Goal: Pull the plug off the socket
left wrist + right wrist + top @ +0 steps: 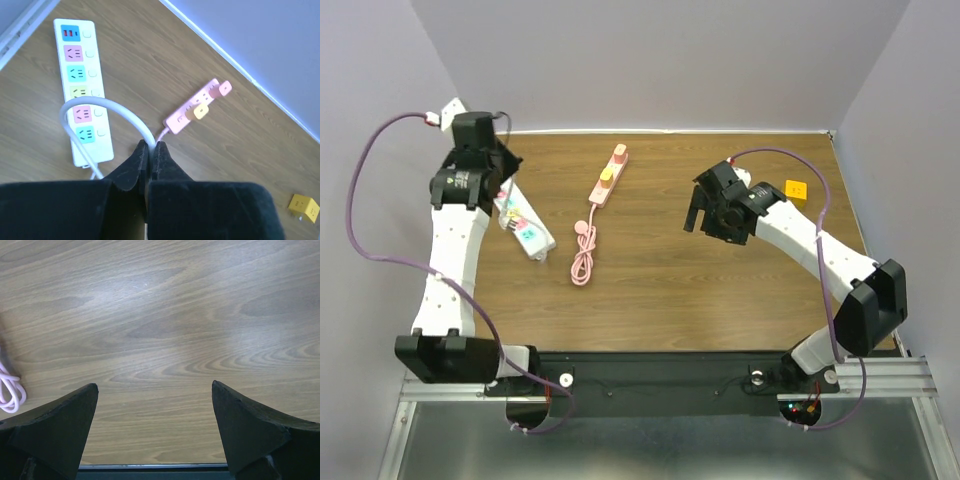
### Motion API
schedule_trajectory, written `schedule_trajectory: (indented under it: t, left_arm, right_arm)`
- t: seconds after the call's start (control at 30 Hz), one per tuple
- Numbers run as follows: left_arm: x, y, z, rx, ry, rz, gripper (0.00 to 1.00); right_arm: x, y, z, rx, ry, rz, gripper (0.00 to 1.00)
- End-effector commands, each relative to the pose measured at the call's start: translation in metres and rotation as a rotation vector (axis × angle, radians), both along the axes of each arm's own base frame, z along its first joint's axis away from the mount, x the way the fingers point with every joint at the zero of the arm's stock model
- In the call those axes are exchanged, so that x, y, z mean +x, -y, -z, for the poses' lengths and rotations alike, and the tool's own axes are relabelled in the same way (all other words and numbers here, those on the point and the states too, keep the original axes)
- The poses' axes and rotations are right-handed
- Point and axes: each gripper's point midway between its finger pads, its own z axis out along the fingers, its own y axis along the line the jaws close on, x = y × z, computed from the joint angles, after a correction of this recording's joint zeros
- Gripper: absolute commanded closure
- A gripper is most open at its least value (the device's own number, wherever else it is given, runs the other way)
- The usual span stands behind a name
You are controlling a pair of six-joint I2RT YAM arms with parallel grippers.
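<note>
**Left gripper (150,150) clenched on the thin white cord (107,105); plug apparently already out.**
The white power strip (82,90) lay flat under the left arm, every coloured face bare, so the pull looked finished. To the right of it, the pink power strip (177,119) held two small plugs. The right gripper (155,390) hung spread and empty, well right of the white strip. A loose yellow plug (303,207) lay farther right again.

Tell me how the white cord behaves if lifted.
The white cord is probably floppy yet springy: it holds a loop between the socket and the left gripper, jaws shut on it. Lifting likely straightens the loop, then drags the flat socket, which may slide on the smooth table.
</note>
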Motion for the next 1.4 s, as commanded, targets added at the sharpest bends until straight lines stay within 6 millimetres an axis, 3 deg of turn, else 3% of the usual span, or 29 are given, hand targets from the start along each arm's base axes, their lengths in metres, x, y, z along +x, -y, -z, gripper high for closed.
schedule_trajectory:
  t: [0.0,0.07,0.1,0.13,0.17,0.2,0.27,0.3,0.33,0.4,0.5,0.53,0.57,0.63,0.67,0.7,0.8,0.83,0.93,1.17,1.27,1.33,1.37]
  left_arm:
    - [0.028,-0.081,0.012,0.068,-0.025,-0.128,1.0]
    - [0.048,-0.11,0.008,0.046,0.048,-0.175,1.0]
    - [0.063,-0.116,0.023,0.032,0.028,-0.166,1.0]
    - [0.08,-0.118,0.02,0.027,0.071,-0.141,1.0]
    - [0.091,-0.113,0.026,-0.006,0.072,-0.111,1.0]
    - [0.107,-0.115,0.046,-0.02,0.045,-0.101,1.0]
    - [0.131,-0.107,0.054,-0.069,0.074,-0.048,1.0]
    - [0.144,-0.108,0.076,-0.089,0.037,-0.038,1.0]
    - [0.155,-0.104,0.071,-0.103,0.056,-0.009,1.0]
    - [0.172,-0.095,0.08,-0.109,0.043,0.036,1.0]
    - [0.182,-0.082,0.089,-0.106,0.035,0.108,1.0]
    - [0.185,-0.081,0.089,-0.105,0.036,0.115,0.97]
    - [0.185,-0.077,0.09,-0.114,0.034,0.131,0.85]
    - [0.185,-0.073,0.092,-0.116,0.027,0.15,0.13]
    - [0.183,-0.072,0.09,-0.102,0.028,0.148,0.12]
    - [0.179,-0.073,0.08,-0.073,0.042,0.141,0.01]
    - [0.172,-0.078,0.054,-0.007,0.083,0.091,0.01]
    - [0.166,-0.084,0.033,0.034,0.114,0.048,0.01]
    - [0.154,-0.089,-0.002,0.103,0.144,-0.029,0.01]
    - [0.134,-0.074,-0.028,0.23,0.104,-0.158,0.01]
    - [0.145,-0.045,-0.029,0.191,0.162,0.004,0.01]
    - [0.159,-0.023,-0.012,0.187,0.135,0.152,0.02]
    - [0.162,0.01,-0.001,0.167,0.109,0.257,0.02]
  right_arm:
    - [0.011,-0.012,-0.014,0.021,0.026,-0.036,0.0]
    - [0.012,-0.016,-0.008,0.02,0.007,-0.047,0.0]
    - [0.013,-0.016,-0.007,0.018,0.006,-0.048,0.0]
    - [0.013,-0.019,-0.006,0.024,0.0,-0.056,0.0]
    - [0.013,-0.021,-0.004,0.025,-0.005,-0.062,0.0]
    - [0.014,-0.022,-0.001,0.025,-0.016,-0.067,0.0]
    - [0.015,-0.025,0.001,0.027,-0.019,-0.079,0.0]
    - [0.016,-0.025,0.001,0.026,-0.02,-0.081,0.0]
    - [0.017,-0.027,0.0,0.029,-0.017,-0.085,0.0]
    - [0.018,-0.027,-0.001,0.025,-0.013,-0.09,0.0]
    - [0.02,-0.027,-0.001,0.019,-0.009,-0.093,0.0]
    - [0.021,-0.028,0.002,0.015,-0.016,-0.097,0.0]
    - [0.021,-0.029,0.002,0.016,-0.02,-0.1,0.0]
    - [0.023,-0.032,0.003,0.018,-0.021,-0.112,0.0]
    - [0.024,-0.032,0.004,0.012,-0.024,-0.113,0.0]
    - [0.025,-0.033,0.003,0.015,-0.02,-0.115,0.0]
    - [0.027,-0.036,0.005,0.014,-0.026,-0.126,0.0]
    - [0.029,-0.038,0.006,0.019,-0.029,-0.129,0.0]
    - [0.03,-0.041,0.007,0.024,-0.033,-0.133,0.0]
    - [0.033,-0.041,0.007,0.024,-0.03,-0.125,0.0]
    - [0.034,-0.041,0.005,0.021,-0.024,-0.131,0.0]
    - [0.035,-0.042,0.005,0.016,-0.023,-0.138,0.0]
    - [0.035,-0.042,0.005,0.012,-0.022,-0.141,0.0]
